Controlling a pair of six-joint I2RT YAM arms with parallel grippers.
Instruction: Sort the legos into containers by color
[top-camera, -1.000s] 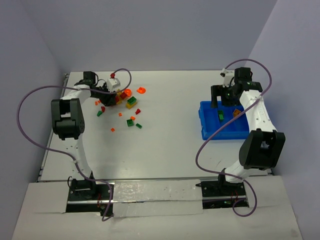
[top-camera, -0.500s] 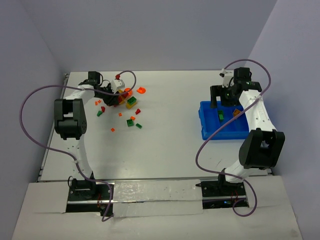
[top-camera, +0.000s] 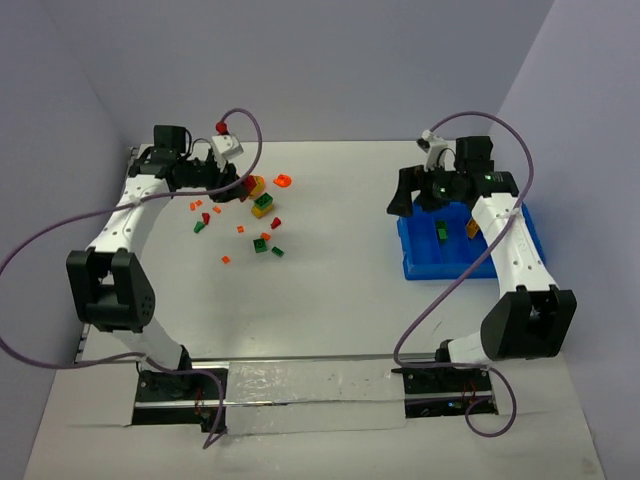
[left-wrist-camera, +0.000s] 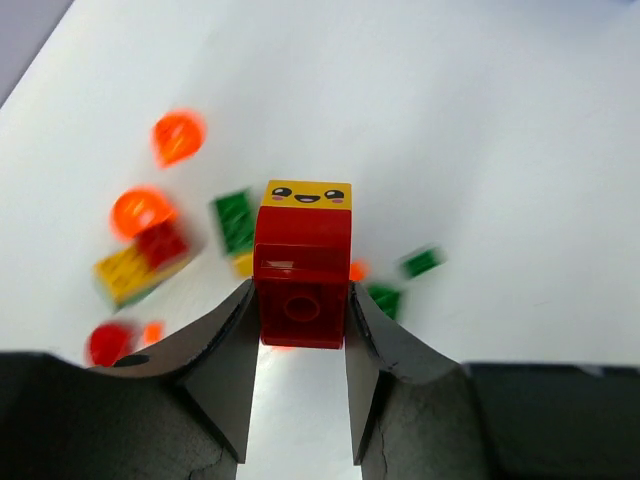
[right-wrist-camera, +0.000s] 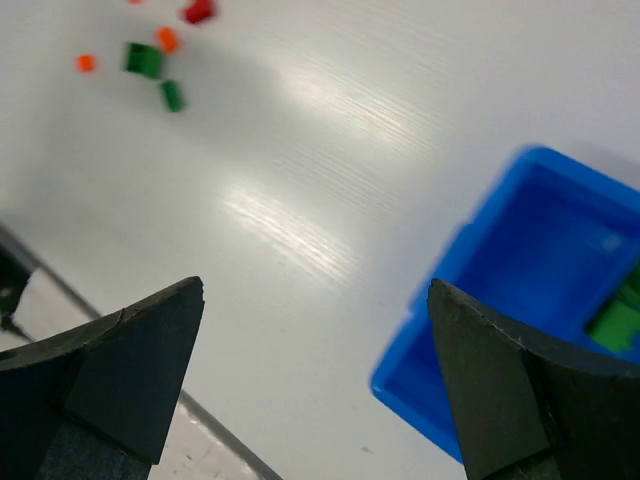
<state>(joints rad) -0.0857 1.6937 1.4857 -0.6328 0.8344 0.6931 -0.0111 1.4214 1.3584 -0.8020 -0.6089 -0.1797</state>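
Note:
My left gripper (left-wrist-camera: 298, 300) is shut on a red lego with a yellow smiling-face top (left-wrist-camera: 302, 262), held above the table. From above, this left gripper (top-camera: 240, 187) hangs at the left edge of the loose legos (top-camera: 262, 207), a scatter of red, green, yellow and orange pieces. A round orange lego (top-camera: 283, 181) lies just behind them. My right gripper (right-wrist-camera: 316, 287) is open and empty, over the table beside the left rim of the blue containers bin (right-wrist-camera: 520, 230). The bin (top-camera: 420, 262) holds a green lego (top-camera: 441, 232) and an orange one (top-camera: 471, 228).
White tabletop between the brick scatter and the bin. Purple cables loop off both arms (top-camera: 440, 300). The table's near edge shows as a metal strip (top-camera: 300, 385), and lilac walls enclose the back and sides.
The left jaws narrowed onto the red smiley lego and the arm raised it from the pile. The right gripper swung left from over the bin to its left rim, still open.

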